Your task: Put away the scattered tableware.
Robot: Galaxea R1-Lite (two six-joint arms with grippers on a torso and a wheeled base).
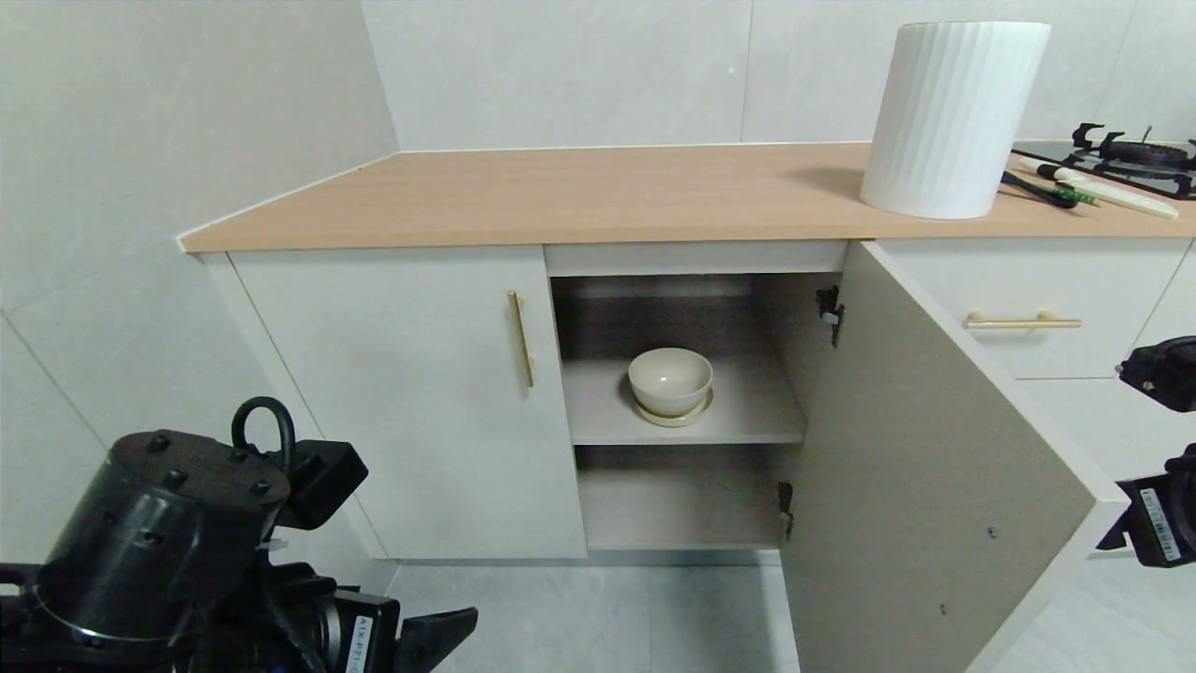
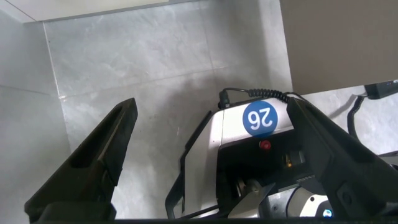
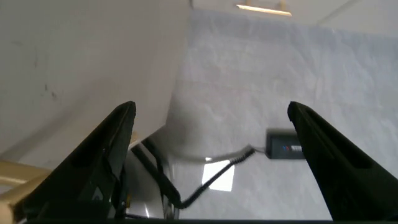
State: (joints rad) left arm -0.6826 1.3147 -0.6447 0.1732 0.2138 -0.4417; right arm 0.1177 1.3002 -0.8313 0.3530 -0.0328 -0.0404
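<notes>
The left arm [image 1: 168, 533] sits low at the near left, and its end effector [image 2: 211, 106] hangs over the floor tiles with the fingers spread wide and nothing between them. The right end effector [image 3: 211, 111] is equally wide and empty, low on the right, just beyond the free edge of the open cabinet door [image 1: 916, 467].

Inside the cabinet, a cream bowl [image 1: 670, 379] stands upright on a small plate [image 1: 696, 411] on the upper shelf [image 1: 747, 416], towards the front. The lower shelf holds nothing that can be made out.

On the worktop [image 1: 561, 192], a tall white ribbed container [image 1: 948, 117] stands at the right. Just beside it, a few long utensils [image 1: 1093, 192] lie loose next to the stove [image 1: 1131, 154]; what kind they are is hard to tell.

The stowing of bowl and plate looks finished, so the task seems to be between steps. What remains is probably the door. Closing the door needs a push on its outer face
</notes>
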